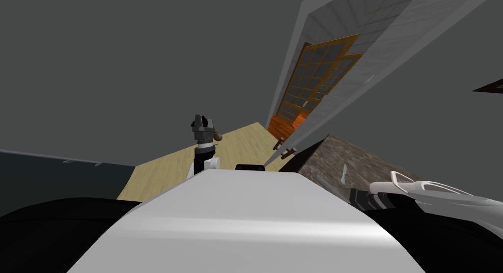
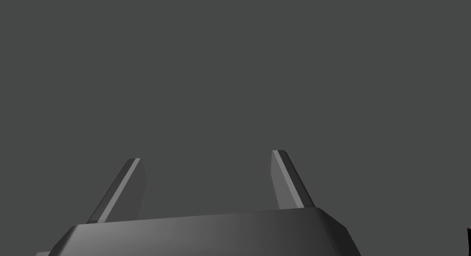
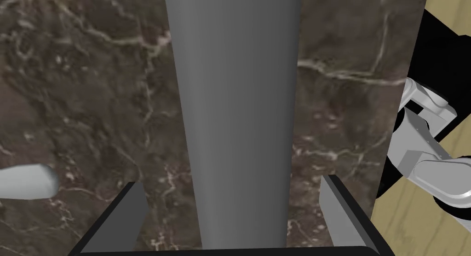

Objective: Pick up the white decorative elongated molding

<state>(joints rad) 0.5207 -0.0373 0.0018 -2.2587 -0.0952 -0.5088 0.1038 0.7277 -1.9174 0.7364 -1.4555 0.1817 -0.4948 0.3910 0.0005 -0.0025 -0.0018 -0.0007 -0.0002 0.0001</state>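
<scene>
Between the wide-spread fingers of the right gripper, touching neither, a long grey molding runs away across a brown marble counter. Beside one finger lies a pale rounded object. Fingers of the left gripper are spread wide too, facing a flat grey surface.

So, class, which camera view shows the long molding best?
The right wrist view: the grey molding runs lengthwise between the fingers of the open right gripper, on the brown marble top. In the head view it seems a thin grey sliver. The left wrist view faces a flat grey surface.
</scene>
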